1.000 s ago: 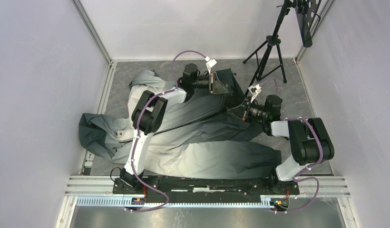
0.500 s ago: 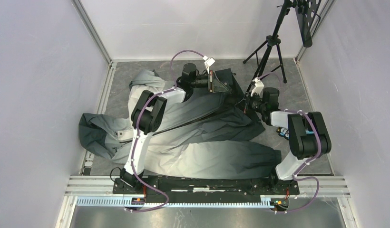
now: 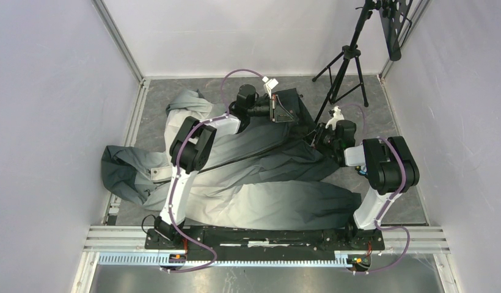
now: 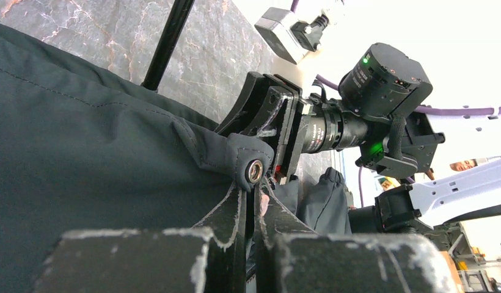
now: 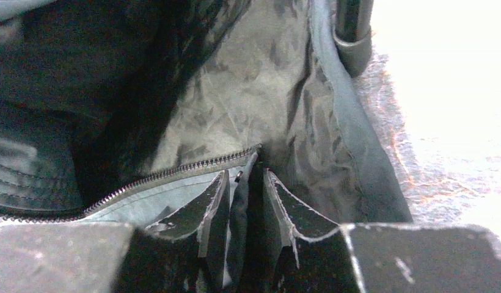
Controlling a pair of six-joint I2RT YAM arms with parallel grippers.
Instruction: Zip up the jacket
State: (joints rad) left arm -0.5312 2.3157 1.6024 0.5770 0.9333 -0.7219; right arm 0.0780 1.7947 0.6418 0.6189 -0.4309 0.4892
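The jacket (image 3: 266, 195) lies spread out, pale grey near the arms and shading to charcoal at the far end. My left gripper (image 3: 277, 110) is at that far dark end. In the left wrist view it (image 4: 255, 186) is shut on a dark corner with a metal snap (image 4: 255, 171). My right gripper (image 3: 316, 135) is just right of it, over the dark fabric. In the right wrist view its jaws (image 5: 245, 177) stand a little apart, open. A fold of the jacket's edge lies loosely between them, where the zipper teeth (image 5: 162, 176) end. The lining (image 5: 248, 79) fills the view beyond.
A black tripod (image 3: 349, 58) stands at the back right, one leg close to both grippers. White walls close in the left, back and right sides. A metal rail (image 3: 266, 235) with the arm bases runs along the near edge. The jacket's sleeve (image 3: 123, 174) reaches the left wall.
The right gripper's jaws have parted from shut. The right wrist has swung away from the centre towards the far side, and its elbow has folded in. The left arm has held still.
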